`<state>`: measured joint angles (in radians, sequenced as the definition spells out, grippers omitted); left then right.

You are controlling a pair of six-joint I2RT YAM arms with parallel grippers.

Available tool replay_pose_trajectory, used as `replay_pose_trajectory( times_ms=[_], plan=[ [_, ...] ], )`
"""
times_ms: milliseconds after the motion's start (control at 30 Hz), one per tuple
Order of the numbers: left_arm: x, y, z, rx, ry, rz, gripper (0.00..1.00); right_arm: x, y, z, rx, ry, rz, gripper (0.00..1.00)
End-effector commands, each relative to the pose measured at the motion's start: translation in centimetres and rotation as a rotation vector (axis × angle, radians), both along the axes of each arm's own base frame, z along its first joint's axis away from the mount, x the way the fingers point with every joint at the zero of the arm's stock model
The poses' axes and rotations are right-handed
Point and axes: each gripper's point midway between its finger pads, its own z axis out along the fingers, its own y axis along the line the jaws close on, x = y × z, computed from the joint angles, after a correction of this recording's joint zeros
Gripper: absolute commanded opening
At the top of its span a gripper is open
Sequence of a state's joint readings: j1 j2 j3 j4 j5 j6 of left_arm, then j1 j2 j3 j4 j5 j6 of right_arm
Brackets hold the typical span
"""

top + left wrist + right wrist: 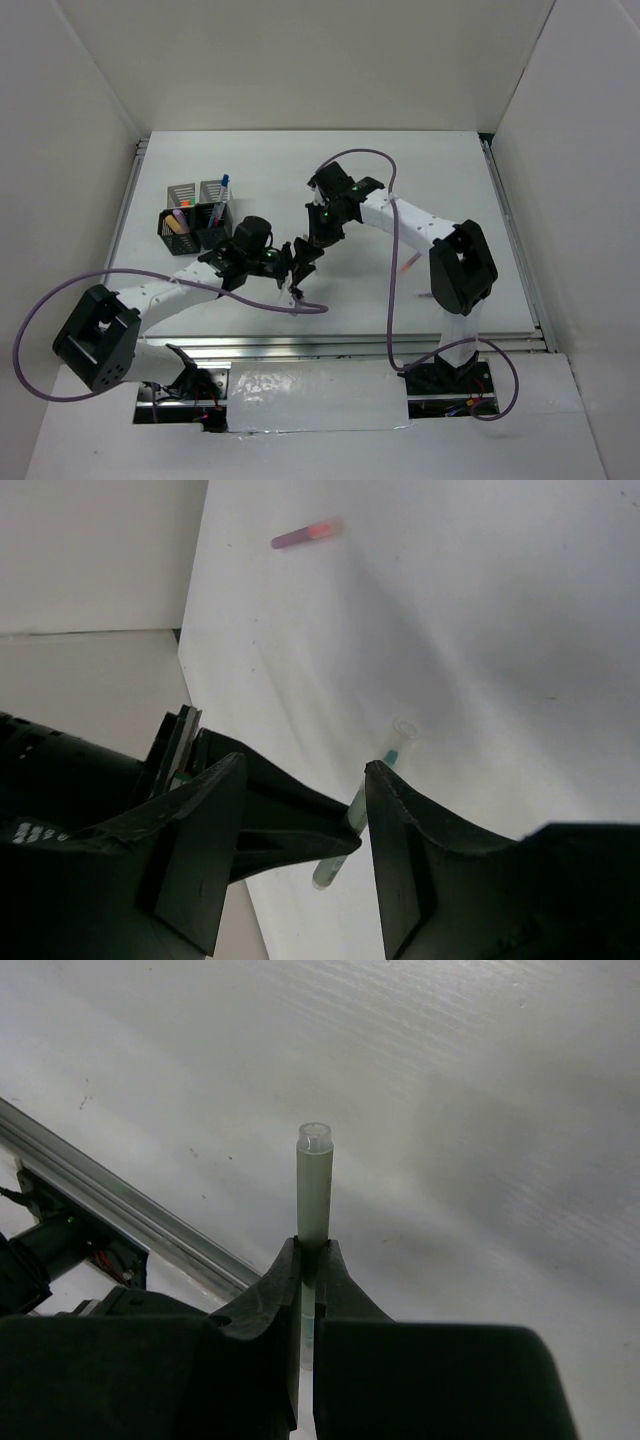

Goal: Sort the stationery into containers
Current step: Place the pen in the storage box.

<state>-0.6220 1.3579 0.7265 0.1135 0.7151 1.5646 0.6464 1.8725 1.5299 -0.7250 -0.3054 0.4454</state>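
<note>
- The right gripper (308, 1260) has its fingers pressed together on a pale green pen (314, 1185), whose clear-tipped end sticks out past them above the table (430, 170).
- The left gripper (305, 768) is spread, with the same pen between its fingers, close by one of them; I cannot tell if they touch.
- Both grippers meet mid-table, with white tabletop on every side.
- A pink-purple highlighter (307, 533) lies well apart.
- The mesh cups (195, 210) cluster near the far left edge.
- A metal rail (120, 1205) runs along the near edge.

We lose part of the pale green pen's (314, 1195) middle inside the right gripper (308, 1258); well beyond that pen, a pink marker (308, 533) shows only blurred.
</note>
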Motion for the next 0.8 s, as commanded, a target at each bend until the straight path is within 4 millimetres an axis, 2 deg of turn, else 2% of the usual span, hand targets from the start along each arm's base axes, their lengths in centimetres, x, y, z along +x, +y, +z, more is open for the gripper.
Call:
replay_pose_trajectory(
  times_ms=[0, 167, 267, 600, 767],
  plan=[
    [-1.3, 0.2, 2.5, -0.043, -0.034, -0.051, 0.63, 0.5, -0.8, 0.4, -0.015, -0.017, -0.018, 0.0],
    [-2.6, 1.3, 1.3, 0.036, 0.006, -0.07, 0.63, 0.5, -0.8, 0.3, 0.005, 0.002, -0.015, 0.0],
    [-2.7, 1.6, 0.7, 0.066, 0.005, -0.071, 0.63, 0.4, -0.5, 1.0, 0.029, 0.002, -0.016, 0.0],
    [-1.4, 0.2, -0.6, 0.126, -0.017, -0.044, 0.63, -1.3, 1.0, 3.0, 0.135, 0.075, 0.014, 0.0],
    [-1.0, -0.4, -1.7, 0.177, -0.036, -0.052, 0.59, -1.8, 1.6, 3.9, 0.174, 0.098, 0.022, 0.0]
  ],
)
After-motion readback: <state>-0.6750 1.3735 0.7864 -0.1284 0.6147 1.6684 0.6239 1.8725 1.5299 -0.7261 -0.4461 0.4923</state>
